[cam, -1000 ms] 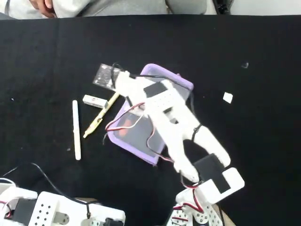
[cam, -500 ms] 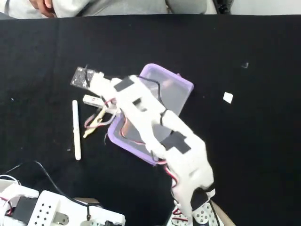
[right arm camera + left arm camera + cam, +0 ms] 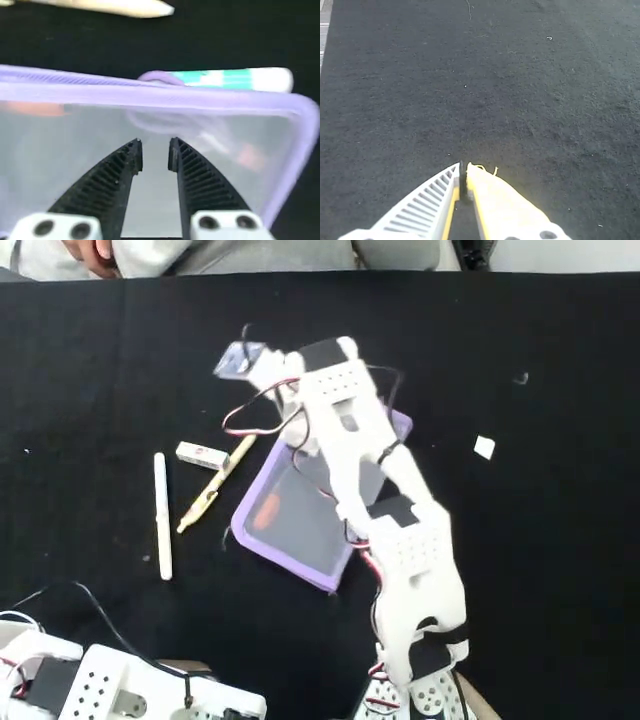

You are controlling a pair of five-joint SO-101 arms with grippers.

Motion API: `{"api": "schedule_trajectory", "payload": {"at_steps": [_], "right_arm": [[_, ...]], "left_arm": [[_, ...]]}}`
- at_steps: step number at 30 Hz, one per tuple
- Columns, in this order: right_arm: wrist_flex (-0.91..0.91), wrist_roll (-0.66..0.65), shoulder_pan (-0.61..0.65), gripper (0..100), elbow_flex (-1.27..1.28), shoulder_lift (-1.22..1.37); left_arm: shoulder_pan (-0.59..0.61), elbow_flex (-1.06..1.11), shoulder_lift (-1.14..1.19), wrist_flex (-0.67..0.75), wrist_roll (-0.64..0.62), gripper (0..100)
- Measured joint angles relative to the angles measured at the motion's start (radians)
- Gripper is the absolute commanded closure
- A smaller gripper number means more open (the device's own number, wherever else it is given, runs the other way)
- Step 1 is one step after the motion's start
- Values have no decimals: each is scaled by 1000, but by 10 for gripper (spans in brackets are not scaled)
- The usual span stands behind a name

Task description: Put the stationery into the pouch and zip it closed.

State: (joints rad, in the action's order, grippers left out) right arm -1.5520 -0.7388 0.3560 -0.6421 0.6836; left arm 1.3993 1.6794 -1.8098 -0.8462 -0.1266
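the pouch [image 3: 290, 530], clear-faced with a purple border, lies flat near the middle of the black table [image 3: 540, 540]. an orange item [image 3: 265, 512] shows through its clear face. 3 pieces of stationery lie on the cloth beside the pouch, outside it: a small white block [image 3: 200, 454], a yellowish pencil [image 3: 215, 483] lying at a slant just below it, and a long white stick [image 3: 161, 515] farther out. a white scrap [image 3: 484, 447] sits well apart on the other side.

the right arm [image 3: 350, 430] stretches across the pouch. in its wrist view the right gripper [image 3: 155, 150] hangs over the clear face near the purple edge [image 3: 150, 95], its 2 black fingers slightly parted with nothing between them. just past that edge lies a teal-and-white item [image 3: 235, 80], and beyond it a cream-coloured tip [image 3: 115, 7].

the left gripper [image 3: 463, 175] hovers over bare cloth, its white and yellow fingers pressed together and holding nothing.

whether the pouch's zip is open, i cannot tell.
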Motion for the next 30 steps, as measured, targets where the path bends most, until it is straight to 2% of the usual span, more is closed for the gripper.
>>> {"api": "schedule_trajectory", "payload": {"at_steps": [7,15,20,23,30], "right_arm": [[25,61,17,892,-169,0],[120,150,216,892,-180,138],[167,172,249,892,-180,206],[106,173,249,892,-181,207],[-161,143,207,892,-180,215]], "left_arm": [[0,0,0,-34,0,970],[-69,0,0,-41,0,970],[-74,0,0,-41,0,970],[-74,0,0,-41,0,970],[-74,0,0,-41,0,970]]}}
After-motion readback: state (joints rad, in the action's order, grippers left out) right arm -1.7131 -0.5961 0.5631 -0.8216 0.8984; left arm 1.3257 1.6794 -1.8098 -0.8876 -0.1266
